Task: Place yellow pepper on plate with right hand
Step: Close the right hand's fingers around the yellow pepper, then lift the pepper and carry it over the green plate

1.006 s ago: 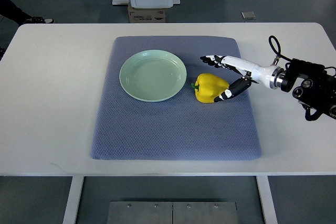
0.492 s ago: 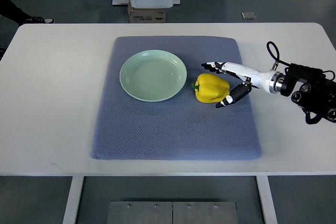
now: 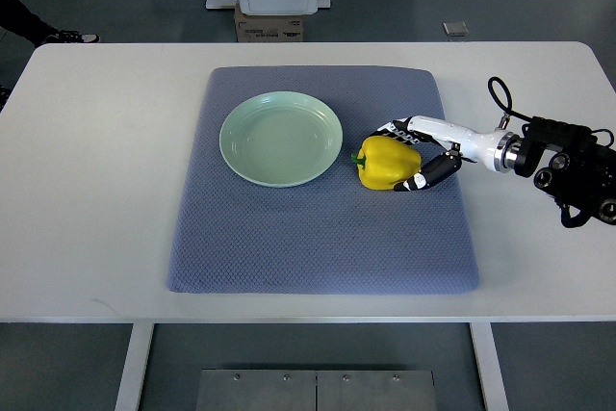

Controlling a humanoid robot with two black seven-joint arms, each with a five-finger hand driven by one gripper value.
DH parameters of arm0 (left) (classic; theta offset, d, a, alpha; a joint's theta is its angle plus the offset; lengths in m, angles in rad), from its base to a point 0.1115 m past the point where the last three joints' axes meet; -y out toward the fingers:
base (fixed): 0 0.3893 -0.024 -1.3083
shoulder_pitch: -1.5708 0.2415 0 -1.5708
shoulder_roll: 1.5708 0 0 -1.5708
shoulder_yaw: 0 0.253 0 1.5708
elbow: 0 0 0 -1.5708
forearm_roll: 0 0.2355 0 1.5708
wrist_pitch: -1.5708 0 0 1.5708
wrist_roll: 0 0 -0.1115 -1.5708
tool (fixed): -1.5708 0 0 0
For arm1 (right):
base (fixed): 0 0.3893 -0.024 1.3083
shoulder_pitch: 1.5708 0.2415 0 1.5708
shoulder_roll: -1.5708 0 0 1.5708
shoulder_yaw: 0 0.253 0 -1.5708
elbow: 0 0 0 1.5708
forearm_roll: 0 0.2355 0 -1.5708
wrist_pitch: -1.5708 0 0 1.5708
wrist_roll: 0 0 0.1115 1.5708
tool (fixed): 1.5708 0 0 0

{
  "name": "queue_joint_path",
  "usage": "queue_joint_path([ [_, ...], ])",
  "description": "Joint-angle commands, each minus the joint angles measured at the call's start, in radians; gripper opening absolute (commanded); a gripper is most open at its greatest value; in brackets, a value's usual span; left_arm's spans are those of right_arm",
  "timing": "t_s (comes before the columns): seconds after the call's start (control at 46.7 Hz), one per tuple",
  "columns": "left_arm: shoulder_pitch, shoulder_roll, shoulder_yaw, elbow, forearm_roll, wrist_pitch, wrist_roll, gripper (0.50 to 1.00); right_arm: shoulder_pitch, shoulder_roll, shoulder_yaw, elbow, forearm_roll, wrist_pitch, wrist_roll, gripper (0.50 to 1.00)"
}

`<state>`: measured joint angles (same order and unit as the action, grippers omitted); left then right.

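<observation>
A yellow pepper [image 3: 385,162] with a green stem lies on the blue-grey mat [image 3: 322,228], just right of the pale green plate [image 3: 280,138]. The plate is empty. My right hand [image 3: 409,156] comes in from the right edge and is closed around the pepper's right side, with the fingers [image 3: 393,128] over its far edge and the thumb at its near edge. The pepper rests on the mat. The left arm does not show.
The mat lies on a white table [image 3: 96,190]. A cardboard box [image 3: 269,26] and a white stand are on the floor beyond the table's far edge. A small grey object [image 3: 455,28] lies on the floor at the back right.
The right hand's fingers and thumb have closed in from spread beside the pepper to wrapped around its right side. The pepper has stayed in place.
</observation>
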<state>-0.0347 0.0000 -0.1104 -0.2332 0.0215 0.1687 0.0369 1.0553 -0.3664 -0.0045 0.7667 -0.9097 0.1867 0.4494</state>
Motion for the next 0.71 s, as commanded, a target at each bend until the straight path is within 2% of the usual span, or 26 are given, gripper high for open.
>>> queue_joint_path([
  [0.0,-0.001,0.0,0.0,0.0,0.0,0.0,0.0,1.0,0.0,0.001,0.0,0.0,0.0,0.0,0.0,0.663],
  [0.107,0.001,0.0,0.0,0.0,0.0,0.0,0.0,1.0,0.002,0.003,0.0,-0.004,0.0,0.0,-0.003,0.5],
  [0.685,-0.001,0.0,0.0,0.0,0.0,0.0,0.0,1.0,0.095,0.044,0.038,-0.027,0.063,-0.001,-0.086,0.5],
])
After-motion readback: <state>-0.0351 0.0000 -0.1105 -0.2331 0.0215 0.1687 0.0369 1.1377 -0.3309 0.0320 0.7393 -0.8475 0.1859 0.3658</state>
